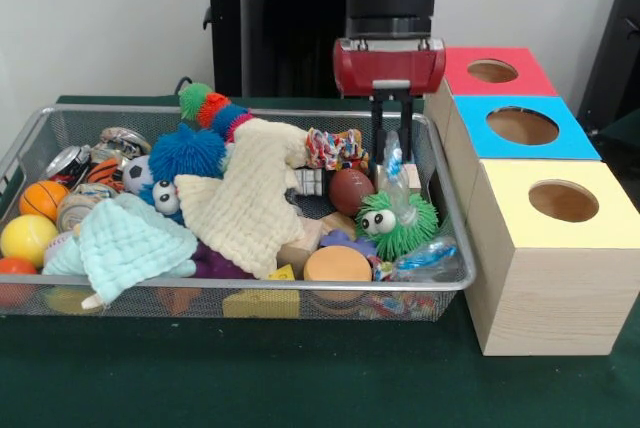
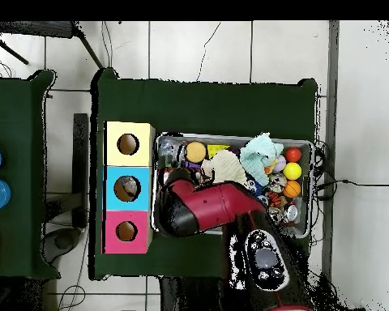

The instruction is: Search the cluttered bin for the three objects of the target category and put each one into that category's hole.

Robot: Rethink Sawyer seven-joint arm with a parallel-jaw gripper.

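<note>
Here the arm (image 1: 388,8) hangs down at a tilt over the bin's (image 1: 250,288) end nearest the boxes, its pincer (image 1: 392,126) pointing downward with both fingers clenched on the top of a clear water bottle (image 1: 392,180) standing upright beneath it. Just beside the pincer, outside the bin, sits the blue-topped box with its hole (image 1: 492,71).

bin (image 1: 452,210): silver wire mesh, thicker metal rim
bottle (image 1: 392,176): clear, wrinkly plastic
cloths (image 1: 250,198): soft, waffled cream and mint fabric (image 1: 128,245)
boxes (image 1: 540,303): pale matt wood (tops painted flat red, blue, yellow)
table cover (image 1: 300,373): matt dark green cloth
gripper (image 1: 392,126): glossy red housing, black fingers
</note>
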